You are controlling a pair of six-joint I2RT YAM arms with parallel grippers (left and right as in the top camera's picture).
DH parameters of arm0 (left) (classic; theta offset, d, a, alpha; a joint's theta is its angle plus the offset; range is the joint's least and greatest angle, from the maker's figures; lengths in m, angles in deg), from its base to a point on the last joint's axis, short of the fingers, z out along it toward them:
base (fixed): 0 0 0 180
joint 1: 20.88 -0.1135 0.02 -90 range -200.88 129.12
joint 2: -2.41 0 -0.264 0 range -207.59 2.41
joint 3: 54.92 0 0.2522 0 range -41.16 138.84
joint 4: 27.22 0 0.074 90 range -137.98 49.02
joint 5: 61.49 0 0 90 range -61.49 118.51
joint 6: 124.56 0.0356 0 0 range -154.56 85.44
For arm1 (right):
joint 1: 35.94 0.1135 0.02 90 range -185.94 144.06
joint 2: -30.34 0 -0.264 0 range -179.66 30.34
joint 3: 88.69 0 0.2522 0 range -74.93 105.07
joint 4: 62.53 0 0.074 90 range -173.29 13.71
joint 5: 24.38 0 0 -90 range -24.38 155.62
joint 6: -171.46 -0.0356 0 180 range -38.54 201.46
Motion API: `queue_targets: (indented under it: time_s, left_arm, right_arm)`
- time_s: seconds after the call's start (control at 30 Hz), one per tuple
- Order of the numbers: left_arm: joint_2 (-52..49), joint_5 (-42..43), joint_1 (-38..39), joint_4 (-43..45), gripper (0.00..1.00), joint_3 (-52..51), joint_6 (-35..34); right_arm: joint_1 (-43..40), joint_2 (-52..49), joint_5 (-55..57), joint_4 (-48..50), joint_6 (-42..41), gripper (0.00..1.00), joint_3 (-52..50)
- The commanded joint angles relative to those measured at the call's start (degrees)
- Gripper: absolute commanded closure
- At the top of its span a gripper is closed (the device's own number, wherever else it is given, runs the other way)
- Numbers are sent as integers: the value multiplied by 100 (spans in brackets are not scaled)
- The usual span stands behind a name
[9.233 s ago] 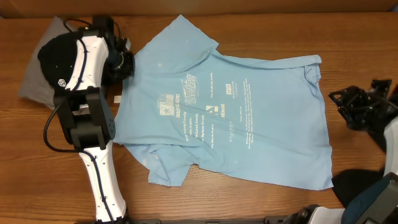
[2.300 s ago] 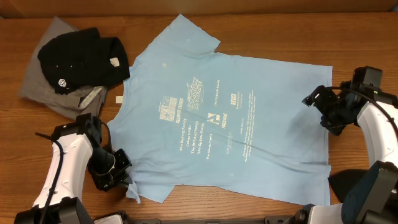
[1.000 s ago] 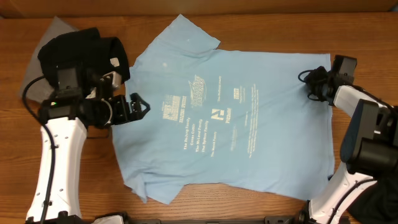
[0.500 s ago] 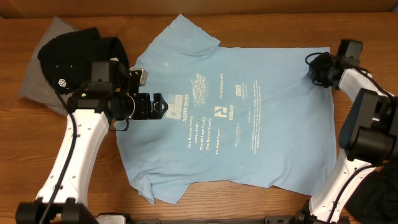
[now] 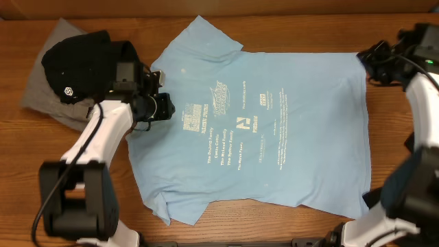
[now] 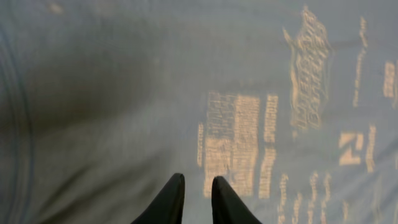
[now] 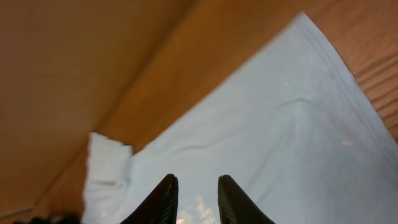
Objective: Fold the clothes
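The light blue T-shirt [image 5: 295, 137] lies spread flat on the wooden table [image 5: 145, 159] with its white print facing up. The left gripper [image 5: 167, 108] is over the shirt's left edge, just beside the print block. Its fingers [image 6: 171, 198] are drawn almost together with only a narrow slit between them. They pinch no fabric. The right gripper [image 5: 377, 63] is at the shirt's upper right corner. Its fingers [image 7: 163, 198] stand slightly apart above the hem and hold nothing. To the left of the shirt's upper sleeve, a black garment [image 5: 79, 62] rests on a grey garment [image 5: 38, 86].
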Motion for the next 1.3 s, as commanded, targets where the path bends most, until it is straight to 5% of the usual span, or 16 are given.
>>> queue_targets:
  time_s: [0.0, 0.37, 0.57, 0.9, 1.27]
  left_arm:
    - [-446, -184, 52, 343, 85, 81, -313]
    - [-1174, -1543, 22, 1480, 90, 81, -269]
    - [-1187, -1574, -85, 1816, 89, 356, -79]
    - [-1187, -863, 76, 1196, 80, 1384, 597]
    - [-1928, -1027, 177, 1864, 96, 1384, 1091]
  right_arm:
    - [129, 533, -103, -304, 212, 74, 109]
    - [568, 1078, -142, -1351, 219, 74, 103]
    - [901, 1078, -26, -1698, 492, 74, 98]
    - [949, 1078, -31, -1810, 492, 74, 98]
    - [949, 1078, -31, -2059, 492, 73, 98]
